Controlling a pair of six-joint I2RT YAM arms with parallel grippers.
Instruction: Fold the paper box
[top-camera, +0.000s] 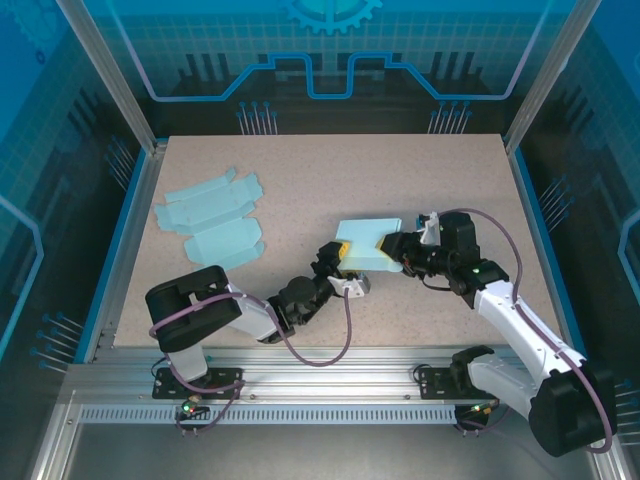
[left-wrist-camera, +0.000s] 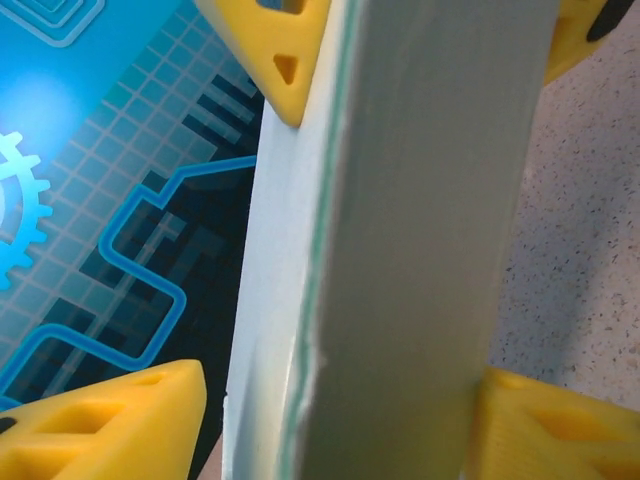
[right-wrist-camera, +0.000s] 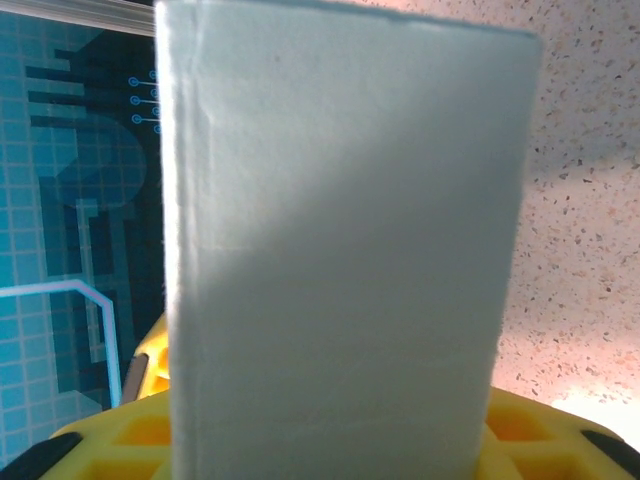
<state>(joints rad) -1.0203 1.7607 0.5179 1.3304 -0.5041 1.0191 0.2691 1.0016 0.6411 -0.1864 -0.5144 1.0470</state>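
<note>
Two flat blanks (top-camera: 208, 205) lie on speckled table (top-camera: 420, 175).

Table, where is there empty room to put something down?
Free: the far strip of table, from the flat box cutouts to the right corner. Crowded: the middle, where the left claw and right claw meet the paper box.

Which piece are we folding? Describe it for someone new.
Start at the speckled table, middle, where the left gripper and right gripper meet. The paper box sits between them: pale blue and already folded up, unlike the flat cutouts lying at the far left.
</note>
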